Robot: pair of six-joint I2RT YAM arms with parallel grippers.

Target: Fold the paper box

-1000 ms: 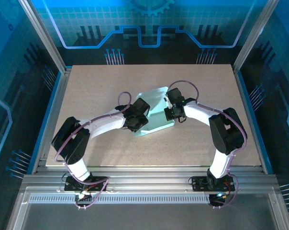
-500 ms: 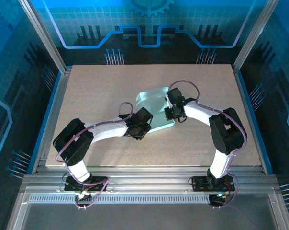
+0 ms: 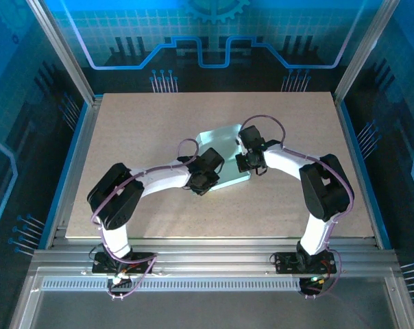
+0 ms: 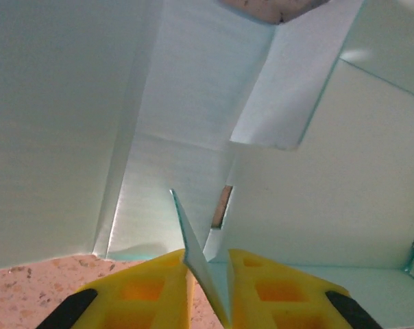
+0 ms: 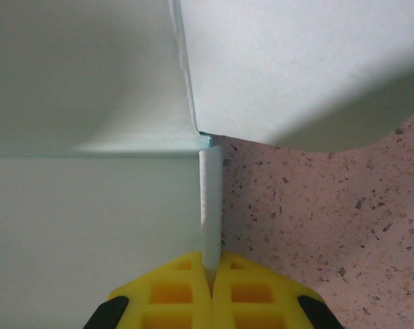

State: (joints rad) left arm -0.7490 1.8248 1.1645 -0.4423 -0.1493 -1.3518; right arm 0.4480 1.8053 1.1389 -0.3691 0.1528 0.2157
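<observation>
The left fingers are part open around a thin upright flap of the paper box, the card edge running between the two yellow pads. The right fingers are pressed together on another card edge of the paper box, which stands up straight out of them.

From above, the paper box lies partly folded near the middle of the worktop, with the left fingers at its near-left side and the right fingers at its right side. The worktop is pinkish and speckled, ringed by an aluminium frame and blue patterned panels.

The left arm and right arm both bend at the elbow and reach inward toward the card.
</observation>
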